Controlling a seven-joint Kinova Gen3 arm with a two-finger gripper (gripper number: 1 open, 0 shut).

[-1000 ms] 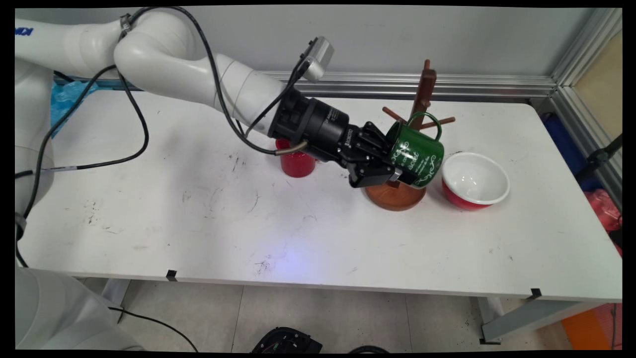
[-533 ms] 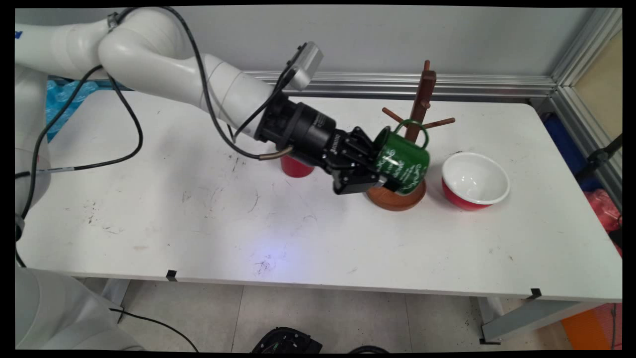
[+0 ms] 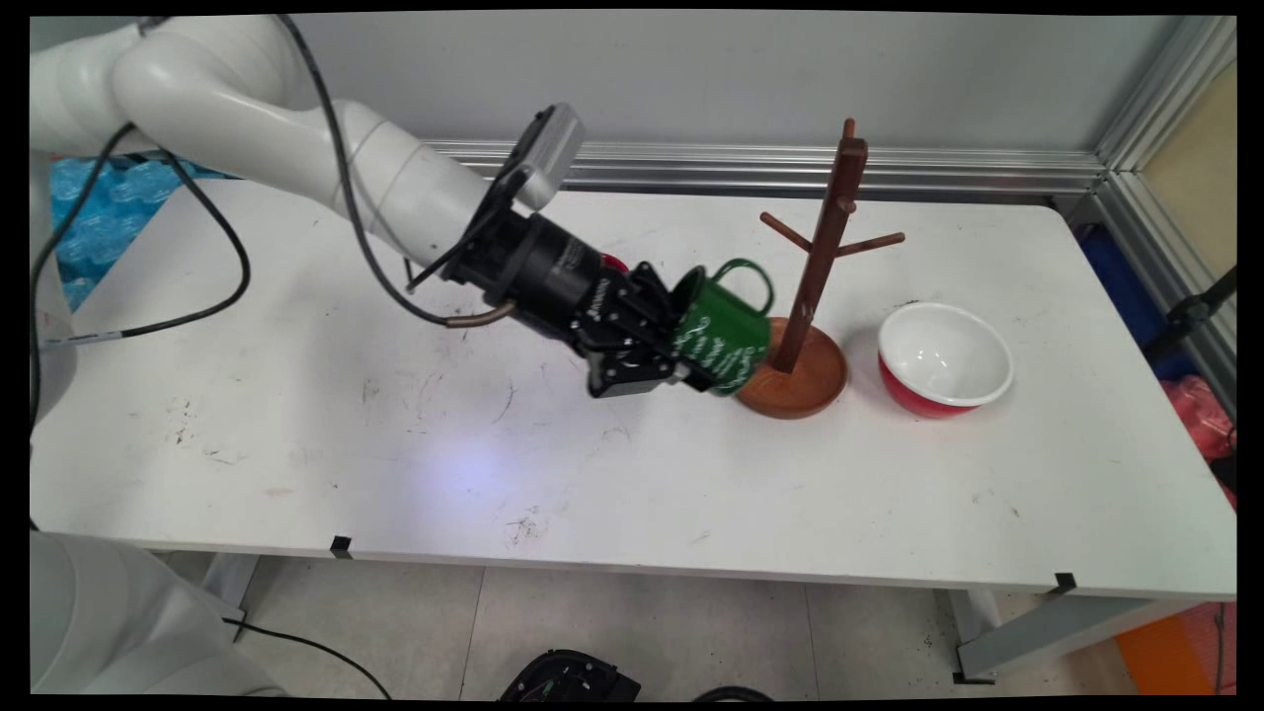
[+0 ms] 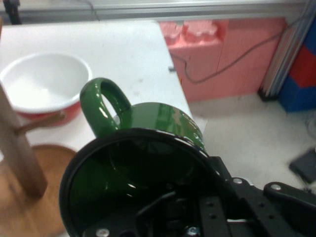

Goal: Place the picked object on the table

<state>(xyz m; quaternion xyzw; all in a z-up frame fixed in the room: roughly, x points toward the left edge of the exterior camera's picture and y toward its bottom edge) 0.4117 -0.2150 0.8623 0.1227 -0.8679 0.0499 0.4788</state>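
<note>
My gripper (image 3: 691,370) is shut on the rim of a green mug (image 3: 723,331) with white lettering, held tilted on its side above the table, its handle (image 3: 748,276) pointing up. The mug hangs just left of the wooden mug tree (image 3: 825,247), clear of its pegs and beside its round base (image 3: 805,380). In the hand view the green mug (image 4: 148,153) fills the lower middle with its dark mouth toward the camera, and the gripper (image 4: 197,217) grips its rim. The tree's post (image 4: 17,148) stands at the left edge.
A bowl, red outside and white inside, (image 3: 945,357) sits right of the tree's base, also seen as the bowl (image 4: 44,84) in the hand view. A red cup (image 3: 612,262) is mostly hidden behind the arm. Black cables hang over the table's left part.
The gripper has drawn back to the left with the green mug, whose handle has come off the tree's peg. The arm now hides most of the red cup.
</note>
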